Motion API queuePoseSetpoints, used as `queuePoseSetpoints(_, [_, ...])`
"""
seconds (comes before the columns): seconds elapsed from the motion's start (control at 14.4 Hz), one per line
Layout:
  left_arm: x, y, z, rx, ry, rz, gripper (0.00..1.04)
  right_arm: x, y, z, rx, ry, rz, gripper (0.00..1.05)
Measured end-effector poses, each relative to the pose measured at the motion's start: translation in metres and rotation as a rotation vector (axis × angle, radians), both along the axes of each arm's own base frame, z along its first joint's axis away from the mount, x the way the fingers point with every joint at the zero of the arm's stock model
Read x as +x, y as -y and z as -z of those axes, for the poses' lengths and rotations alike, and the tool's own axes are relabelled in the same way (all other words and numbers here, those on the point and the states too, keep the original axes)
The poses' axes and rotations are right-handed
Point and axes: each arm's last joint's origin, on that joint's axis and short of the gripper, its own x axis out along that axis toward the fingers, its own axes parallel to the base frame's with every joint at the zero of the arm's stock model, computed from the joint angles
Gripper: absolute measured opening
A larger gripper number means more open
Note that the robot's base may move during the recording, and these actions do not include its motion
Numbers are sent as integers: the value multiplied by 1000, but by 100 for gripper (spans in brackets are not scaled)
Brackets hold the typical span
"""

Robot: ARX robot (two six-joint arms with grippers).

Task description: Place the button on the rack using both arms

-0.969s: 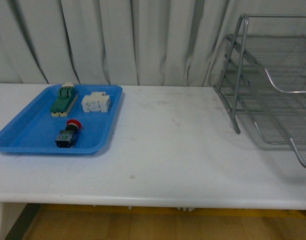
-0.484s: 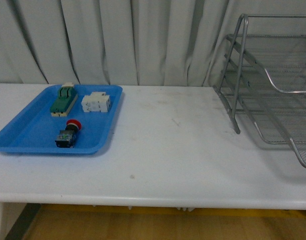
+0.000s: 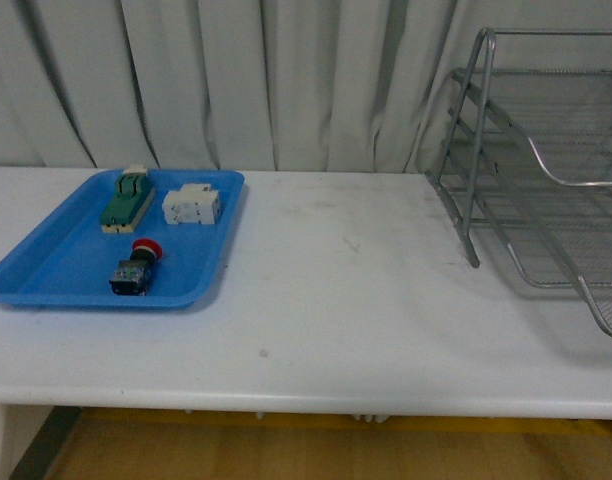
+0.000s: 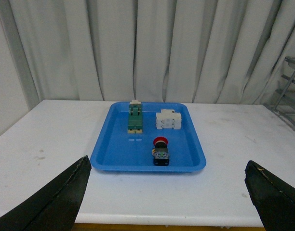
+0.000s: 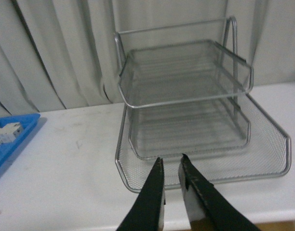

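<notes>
The button, red cap on a dark body, lies in the blue tray at the table's left; it also shows in the left wrist view. The silver wire rack stands at the right and fills the right wrist view. My left gripper is wide open and empty, well short of the tray, above the table's near edge. My right gripper is nearly shut and empty, just in front of the rack's bottom tier. Neither arm shows in the front view.
A green-and-cream switch block and a white blocky component lie at the back of the tray. Grey curtains hang behind the white table. The tray's corner shows in the right wrist view.
</notes>
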Motion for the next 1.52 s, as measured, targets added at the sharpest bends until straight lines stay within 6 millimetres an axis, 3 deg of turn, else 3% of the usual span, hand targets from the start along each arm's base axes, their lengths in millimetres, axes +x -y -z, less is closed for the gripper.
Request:
queuePoseSetpoints(0.07, [0,0,0,0,-1,0,98,-5,-8,-7,-69,40,-9,7])
queuePoseSetpoints(0.14, [0,0,0,0,0,0,98,-8,-13,-8,-93,38,-13,2])
queuePoseSetpoints(0.62, [0,0,0,0,0,0,98,-22,-41,-11,-119,60,-22,2])
queuePoseSetpoints(1.32, [0,0,0,0,0,0,98,-39,-41,-7,-120,43,-3,2])
queuePoseSetpoints(1.38, [0,0,0,0,0,0,98,-39,-41,-7,-122,44,-3,2])
queuePoseSetpoints(1.52, [0,0,0,0,0,0,98,-39,-41,-7,-123,44,-3,27])
